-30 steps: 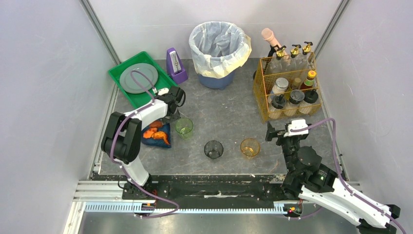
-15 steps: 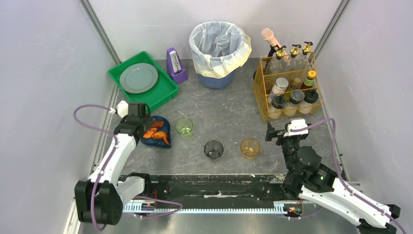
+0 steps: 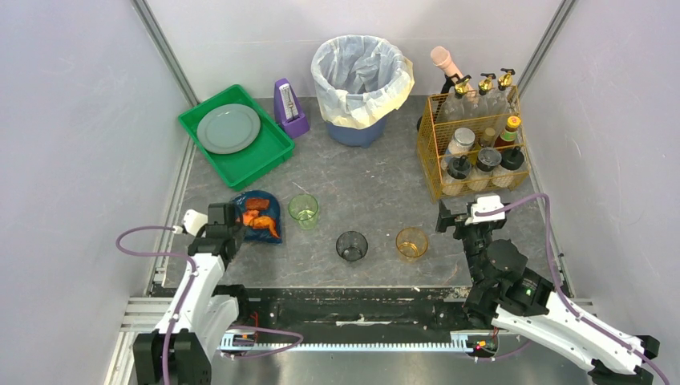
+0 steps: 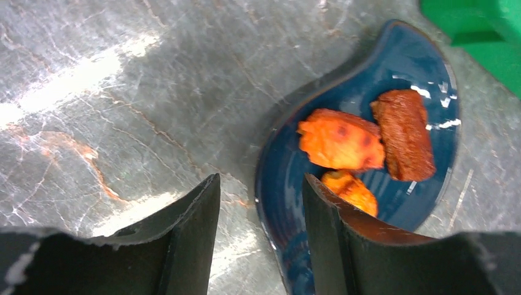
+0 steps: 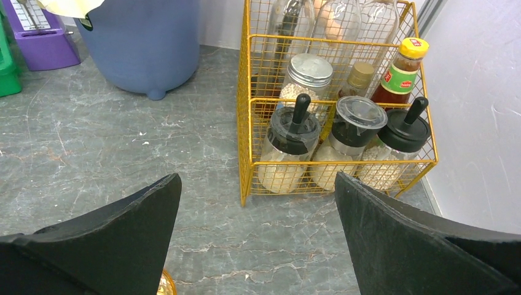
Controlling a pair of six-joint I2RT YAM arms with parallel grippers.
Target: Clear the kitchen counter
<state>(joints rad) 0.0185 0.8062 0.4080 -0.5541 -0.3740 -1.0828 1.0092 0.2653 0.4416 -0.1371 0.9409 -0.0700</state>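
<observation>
The kitchen counter (image 3: 369, 188) holds a blue plate (image 3: 258, 216) with orange food pieces (image 4: 341, 138), a green cup (image 3: 304, 210), a dark cup (image 3: 351, 245) and an amber cup (image 3: 411, 242). My left gripper (image 3: 227, 230) is open at the plate's near-left rim. In the left wrist view the blue plate (image 4: 368, 178) has its rim in the gap of the left gripper (image 4: 259, 181), one finger over the counter (image 4: 123, 92), the other over the plate's inside. My right gripper (image 3: 449, 218) stands wide open and empty just right of the amber cup; the right gripper (image 5: 257, 178) faces the yellow wire basket.
A green tray (image 3: 273, 152) with a grey plate (image 3: 228, 128) sits at the back left. Beside it are a purple metronome (image 3: 289, 107) and a lined blue bin (image 3: 361, 80). A yellow wire basket (image 3: 437, 160) of bottles and jars stands at the back right.
My left arm has swung back from beside the green cup toward the near left and now sits at the blue plate's near-left rim. The right arm has not moved.
</observation>
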